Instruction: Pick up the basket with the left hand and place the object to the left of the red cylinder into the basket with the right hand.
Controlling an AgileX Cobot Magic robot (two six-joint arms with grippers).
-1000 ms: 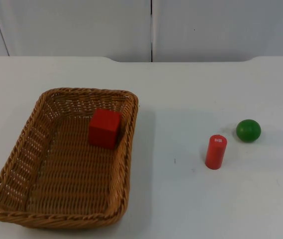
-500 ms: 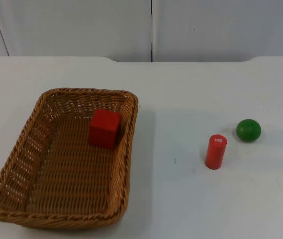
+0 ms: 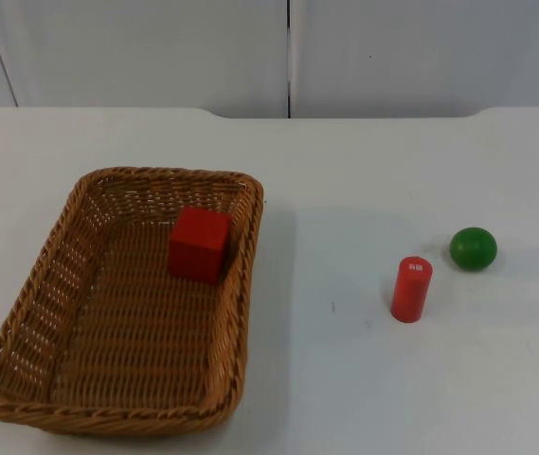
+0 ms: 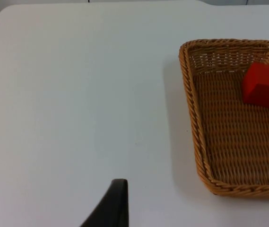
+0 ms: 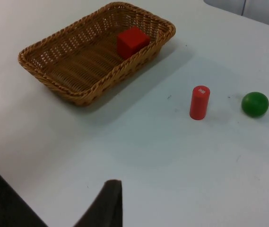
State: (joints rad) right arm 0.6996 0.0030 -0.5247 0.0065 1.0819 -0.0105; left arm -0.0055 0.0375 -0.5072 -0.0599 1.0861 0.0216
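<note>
A brown wicker basket (image 3: 80, 275) rests on the white table at the left; it also appears in the left wrist view (image 4: 195, 113) and the right wrist view (image 5: 54, 75). A red cube (image 3: 199, 244) lies inside it near the far right wall, and I see the red cube (image 4: 263, 84) (image 5: 132, 41) from both wrists. The red cylinder (image 3: 411, 289) (image 5: 199, 102) stands upright at the right. My left gripper (image 4: 117, 204) hangs over bare table beside the basket. My right gripper (image 5: 109, 201) waits high and far back from the objects.
A green ball (image 3: 473, 248) (image 5: 255, 104) sits on the table just behind and to the right of the cylinder. The grey partition wall (image 3: 288, 52) closes the far side. Bare white table top (image 3: 335, 379) lies between basket and cylinder.
</note>
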